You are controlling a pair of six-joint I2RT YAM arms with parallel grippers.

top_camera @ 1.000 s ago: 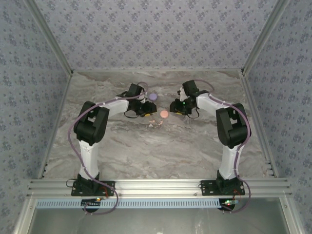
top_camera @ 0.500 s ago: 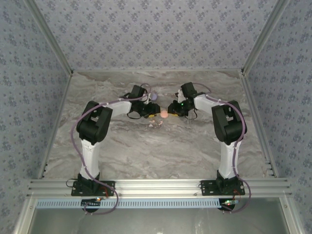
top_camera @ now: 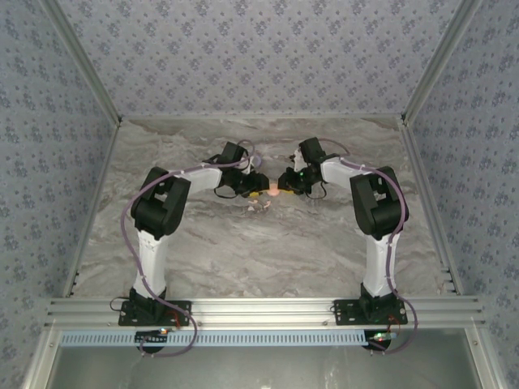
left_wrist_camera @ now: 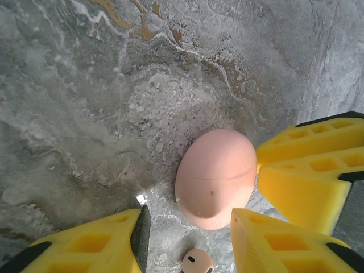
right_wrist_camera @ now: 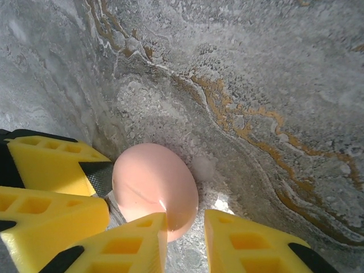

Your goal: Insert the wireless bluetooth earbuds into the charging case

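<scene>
Earbuds (top_camera: 258, 206) lie as two tiny pale bits on the marble table (left_wrist_camera: 68, 85), just on the near side of both grippers. One earbud (left_wrist_camera: 197, 263) sits between the left gripper (left_wrist_camera: 187, 242)'s fingers, just short of the charging case (left_wrist_camera: 215, 179). The pink, egg-shaped case is closed, with a thin seam across its shell. Its near end reaches into the left jaws, which are spread wide and hold nothing.

The right gripper (right_wrist_camera: 186, 227) faces the case from the opposite side. It is also open and empty, and the case lies just ahead and to one side of its gap.

The case looks like light, hard, glossy plastic, so it would probably slip on its curves. Squeezing its flatter flanks below the seam seems safest. The earbuds would likely skid and need a gentle pinch. No brand or lettering can be read.
</scene>
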